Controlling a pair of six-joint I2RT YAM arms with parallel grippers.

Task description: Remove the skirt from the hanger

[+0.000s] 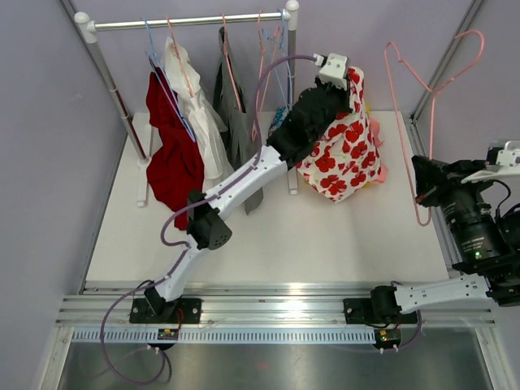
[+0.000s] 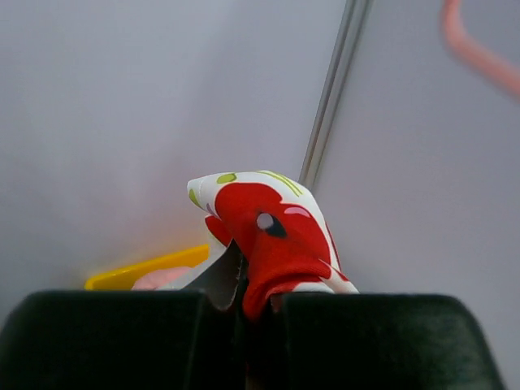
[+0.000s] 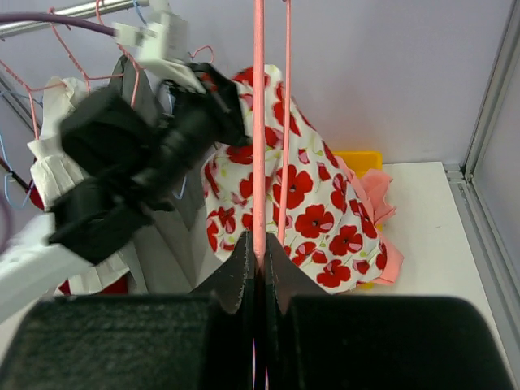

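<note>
Left fingers clamped on top fold of poppy-print skirt, holding it up near rail end; lower part seems to rest on desk. Right fingers pinched together on pink hanger, off to right, apart from skirt. Judging by gap: skirt off hanger. Probably left: lay skirt down, release.
</note>
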